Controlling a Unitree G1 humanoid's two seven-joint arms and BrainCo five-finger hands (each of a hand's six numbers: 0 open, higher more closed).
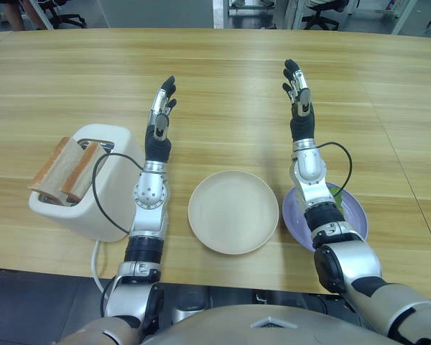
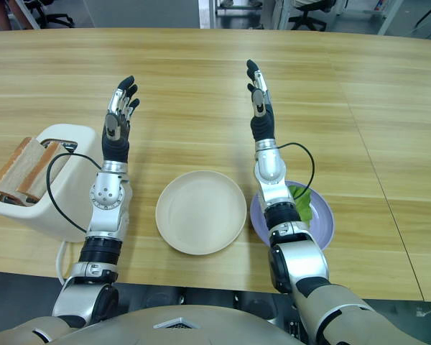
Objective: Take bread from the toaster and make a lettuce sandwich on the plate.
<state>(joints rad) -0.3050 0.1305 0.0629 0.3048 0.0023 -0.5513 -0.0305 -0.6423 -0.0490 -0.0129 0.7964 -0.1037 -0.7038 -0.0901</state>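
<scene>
Wooden desk (image 1: 223, 79): bread (image 1: 61, 171) is stood in toaster (image 1: 75, 215) slots, likely for easy lifting. Plate (image 1: 233, 212) is set between toaster and lettuce (image 2: 305, 205) bowl (image 2: 323, 224). Left hand (image 1: 160, 118) and right hand (image 1: 298, 97) are raised, fingers released, nothing grasped.

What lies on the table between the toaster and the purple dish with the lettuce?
The empty cream plate lies there, and the robot's left arm stretches over the table between the toaster and that plate. Both eye views show it.
</scene>
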